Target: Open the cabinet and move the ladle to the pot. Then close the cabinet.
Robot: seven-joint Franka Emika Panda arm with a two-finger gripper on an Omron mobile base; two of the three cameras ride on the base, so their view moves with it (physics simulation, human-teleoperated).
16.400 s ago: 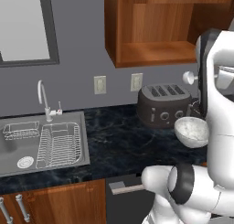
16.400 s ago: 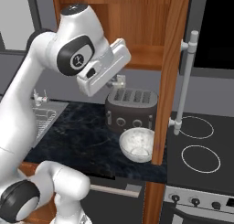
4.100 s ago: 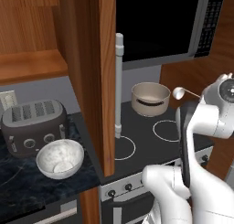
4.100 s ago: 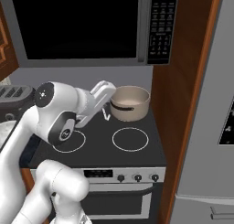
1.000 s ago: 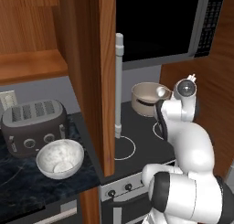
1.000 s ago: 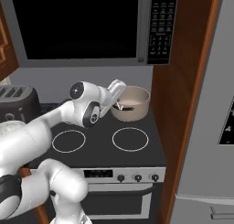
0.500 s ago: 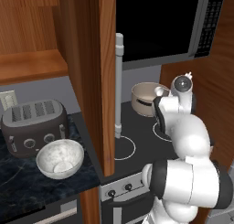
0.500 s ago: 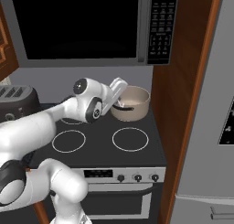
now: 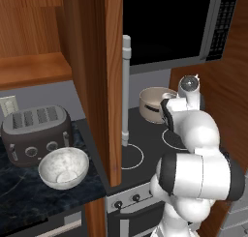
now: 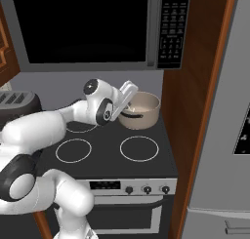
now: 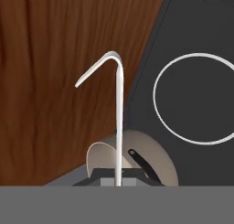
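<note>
Ladle clamped in jaws, hanging over pot on stove.

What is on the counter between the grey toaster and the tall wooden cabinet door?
A wide white speckled bowl sits there, in front of the grey toaster and beside the open reddish-brown cabinet door, in the left base view.

You get even, soft rendered light in all three views, with no hard shadows and no glare. The microwave door reads as flat black without reflections. Edges look slightly soft, with no lens distortion. In the hand view, the ladle handle stands bright against dim wood.
</note>
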